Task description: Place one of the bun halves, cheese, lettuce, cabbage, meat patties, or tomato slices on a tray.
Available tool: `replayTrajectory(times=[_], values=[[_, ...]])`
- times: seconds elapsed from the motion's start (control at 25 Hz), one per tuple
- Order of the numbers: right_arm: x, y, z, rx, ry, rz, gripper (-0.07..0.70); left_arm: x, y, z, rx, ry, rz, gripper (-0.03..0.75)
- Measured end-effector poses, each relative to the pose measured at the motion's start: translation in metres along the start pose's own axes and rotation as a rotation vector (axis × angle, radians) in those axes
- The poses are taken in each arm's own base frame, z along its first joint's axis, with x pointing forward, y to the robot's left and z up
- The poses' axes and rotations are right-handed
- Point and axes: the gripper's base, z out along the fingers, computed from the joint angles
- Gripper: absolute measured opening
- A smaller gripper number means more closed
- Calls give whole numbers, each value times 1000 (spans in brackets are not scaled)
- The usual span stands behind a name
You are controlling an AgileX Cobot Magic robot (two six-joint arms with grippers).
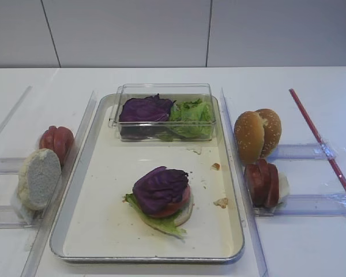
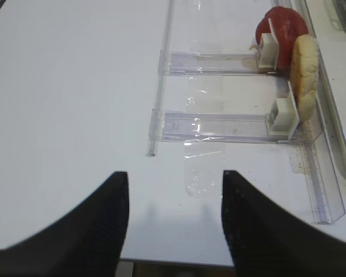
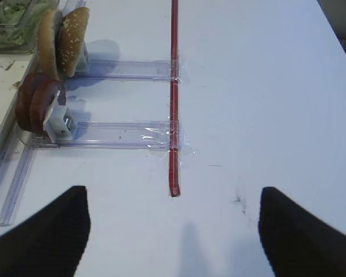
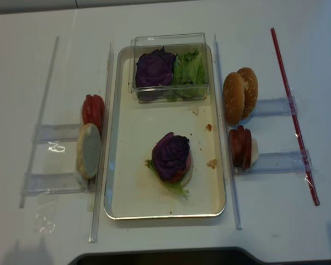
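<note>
On the tray (image 1: 98, 190) sits a stack: a bun half underneath, lettuce (image 1: 155, 222), a tomato slice, and purple cabbage (image 1: 160, 187) on top. Left of the tray, tomato slices (image 1: 56, 141) and a bun half (image 1: 39, 178) stand in racks. To the right stand two bun halves (image 1: 256, 134) and meat patties (image 1: 263, 182). No cheese shows. My left gripper (image 2: 174, 173) is open over bare table, near the left racks. My right gripper (image 3: 173, 189) is open wide and empty, right of the patties (image 3: 37, 107). Neither gripper appears in the high views.
A clear plastic box (image 1: 161, 92) at the tray's far end holds more cabbage (image 1: 143, 109) and lettuce (image 1: 191, 112). Clear racks (image 2: 219, 124) flank the tray on both sides. A red strip (image 3: 174, 86) is taped across the right racks. Crumbs lie on the tray.
</note>
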Motion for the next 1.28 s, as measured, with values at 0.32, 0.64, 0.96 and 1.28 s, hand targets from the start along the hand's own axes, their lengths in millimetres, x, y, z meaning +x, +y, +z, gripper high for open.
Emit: replayTrajectory(times=[0.32, 0.64, 0.96, 1.28], values=[[0, 0, 0, 0, 0, 0, 624, 0, 0, 0, 0, 0, 0, 376], [0, 0, 0, 0, 0, 0, 624, 0, -1, 0, 16, 1, 45, 445], [0, 0, 0, 0, 0, 0, 624, 0, -3, 0, 34, 2, 73, 617], [0, 0, 0, 0, 0, 0, 624, 0, -4, 0, 87, 1, 109, 621]])
